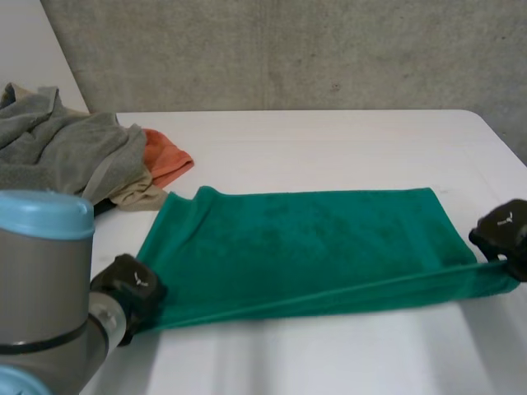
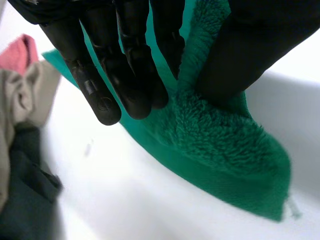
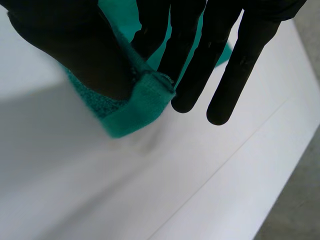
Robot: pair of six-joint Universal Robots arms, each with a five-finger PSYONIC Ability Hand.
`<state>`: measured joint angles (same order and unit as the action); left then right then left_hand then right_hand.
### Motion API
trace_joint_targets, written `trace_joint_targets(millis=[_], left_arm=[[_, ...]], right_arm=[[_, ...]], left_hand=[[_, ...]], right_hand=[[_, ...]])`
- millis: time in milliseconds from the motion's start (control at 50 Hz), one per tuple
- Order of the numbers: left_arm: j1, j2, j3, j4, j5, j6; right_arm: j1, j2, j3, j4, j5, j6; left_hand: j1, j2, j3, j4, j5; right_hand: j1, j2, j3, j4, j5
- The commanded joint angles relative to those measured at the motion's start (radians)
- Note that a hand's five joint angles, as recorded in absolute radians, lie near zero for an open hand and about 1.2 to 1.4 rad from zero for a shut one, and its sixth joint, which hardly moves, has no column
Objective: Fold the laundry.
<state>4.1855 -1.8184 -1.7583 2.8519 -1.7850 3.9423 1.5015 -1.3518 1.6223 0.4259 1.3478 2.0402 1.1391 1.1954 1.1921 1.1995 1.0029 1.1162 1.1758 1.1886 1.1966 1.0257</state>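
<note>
A green towel (image 1: 305,247) lies spread across the white table (image 1: 329,140), its near edge lifted and stretched taut between my two hands. My left hand (image 1: 132,288) is shut on the towel's near left corner; in the left wrist view the thumb (image 2: 240,55) pinches the green towel (image 2: 220,145) against the straight fingers (image 2: 125,65). My right hand (image 1: 504,234) is shut on the near right corner; in the right wrist view the thumb (image 3: 75,45) and fingers (image 3: 195,55) pinch the hemmed corner of the towel (image 3: 135,105) above the table.
A pile of laundry sits at the table's far left: a grey towel (image 1: 58,148), an orange cloth (image 1: 165,156) and a beige cloth (image 1: 136,196). The pile's beige cloth (image 2: 20,95) lies close beside my left hand. A concrete wall (image 1: 288,49) stands behind the table.
</note>
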Motion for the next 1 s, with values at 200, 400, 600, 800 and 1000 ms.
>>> trace_joint_targets(millis=[200,400,600,800,1000], left_arm=[[0.005,-0.418,0.595,0.142,-0.016,0.012],[0.021,-0.636,0.875,0.142,-0.044,0.087],[0.016,-0.596,0.847,0.167,-0.037,0.115],[0.039,-0.457,0.637,0.241,0.073,0.077],[0.062,-0.553,0.674,0.241,0.138,0.094]], right_arm=[[0.146,0.377,-0.287,-0.492,0.063,0.236],[0.2,0.589,-0.505,-0.558,0.157,0.245],[0.246,0.646,-0.565,-0.55,0.26,0.261],[0.238,0.622,-0.545,-0.556,0.15,0.371],[0.235,0.723,-0.645,-0.539,0.134,0.383]], left_hand=[[0.257,0.201,0.204,0.197,0.219],[0.257,0.201,0.204,0.197,0.219],[-0.965,-1.021,-1.018,-1.025,-1.003],[-0.965,-1.021,-1.018,-1.025,-1.003],[-0.965,-1.021,-1.018,-1.025,-1.003]], right_hand=[[0.28,0.22,0.208,0.2,0.196],[0.28,0.22,0.208,0.2,0.196],[-0.942,-1.001,-1.014,-1.022,-1.026],[-0.942,-1.001,-1.014,-1.022,-1.026],[-0.942,-1.001,-1.014,-1.022,-1.026]])
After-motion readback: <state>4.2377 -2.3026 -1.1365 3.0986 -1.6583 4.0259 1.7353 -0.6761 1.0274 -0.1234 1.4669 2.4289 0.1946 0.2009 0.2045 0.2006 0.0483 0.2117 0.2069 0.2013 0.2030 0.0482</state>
